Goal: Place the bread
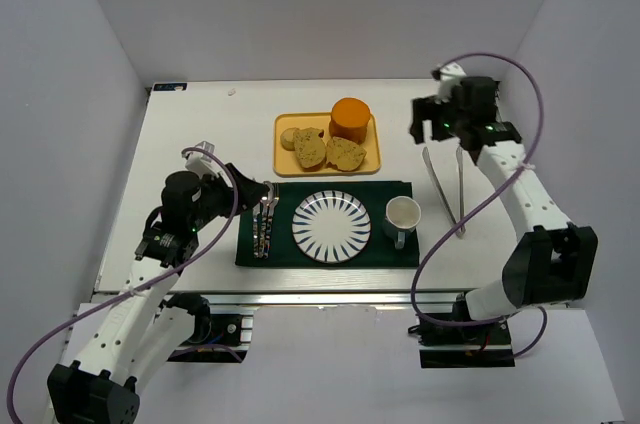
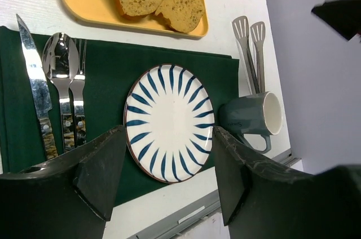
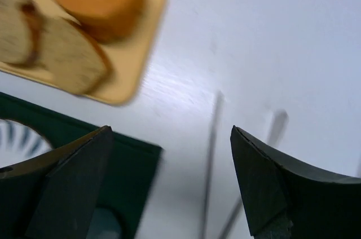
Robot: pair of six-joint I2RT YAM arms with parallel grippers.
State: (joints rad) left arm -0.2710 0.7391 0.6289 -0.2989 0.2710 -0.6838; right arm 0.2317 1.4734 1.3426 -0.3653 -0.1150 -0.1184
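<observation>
Left fingers [image 2: 96, 177] and right fingers [image 3: 73, 188] spread wide, empty (bread [image 1: 345, 154] golden-tan, speckled, oval).

The far left of the table [image 1: 200, 124] lay bare, leaving open room to reach the yellow tray [image 1: 372, 162] from that side. On the tray, a tall orange block [image 1: 351, 119] stood at the far right corner, just behind the bread slices [image 1: 311, 149], which touched each other. Nearer, the striped plate [image 1: 331, 227] was hemmed in by the cutlery [image 1: 264, 224] on its left and the mug [image 1: 402, 216] on its right. Tongs [image 1: 461, 194] lay along the right strip of tabletop.
</observation>
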